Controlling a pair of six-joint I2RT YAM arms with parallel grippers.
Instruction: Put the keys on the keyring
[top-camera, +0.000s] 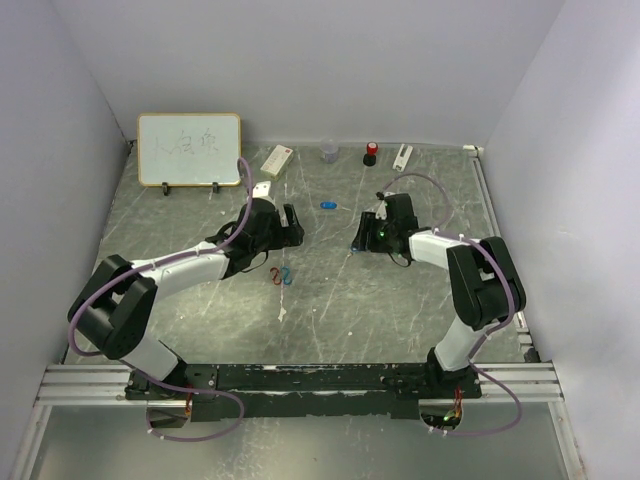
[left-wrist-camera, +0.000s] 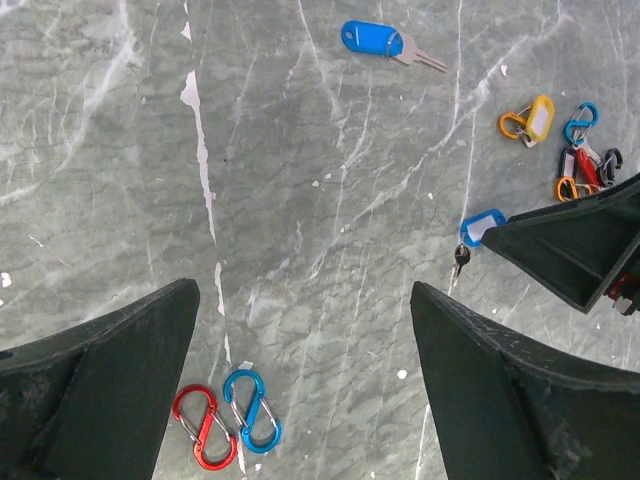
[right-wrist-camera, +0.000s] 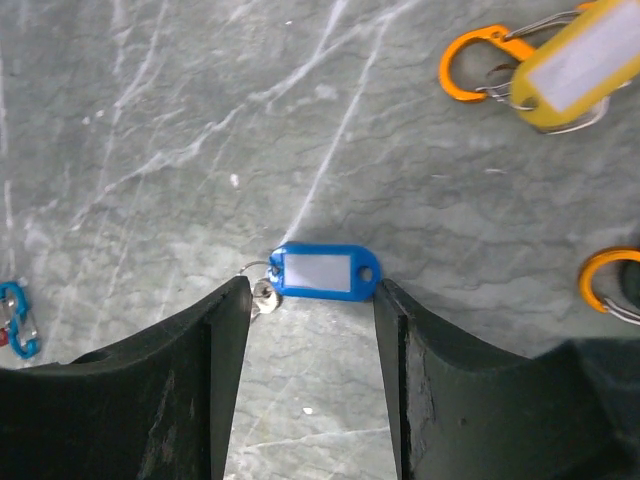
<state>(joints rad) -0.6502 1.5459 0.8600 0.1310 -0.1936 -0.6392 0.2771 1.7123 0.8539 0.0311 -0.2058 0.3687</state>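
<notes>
The right gripper (right-wrist-camera: 312, 310), fingers spread, is straddling a loose blue-tagged key (right-wrist-camera: 318, 272) on the table (right-wrist-camera: 150, 150), the left gripper (left-wrist-camera: 302, 290) is hovering spread and empty, and a second blue-tagged key (left-wrist-camera: 372, 40) is lying apart, so the threading is looking largely undone.

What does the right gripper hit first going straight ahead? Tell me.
Probably the blue-tagged key, lying between the open tips of the right gripper; remaining depth is unclear.

I see a red carabiner (left-wrist-camera: 205, 427) and a blue carabiner (left-wrist-camera: 251, 410) lying side by side on the grey marbled tabletop (top-camera: 330, 300), and along its far edge a scribbled whiteboard (top-camera: 189, 149), a white box (top-camera: 276, 160) and a clear cup (top-camera: 329, 152).
</notes>
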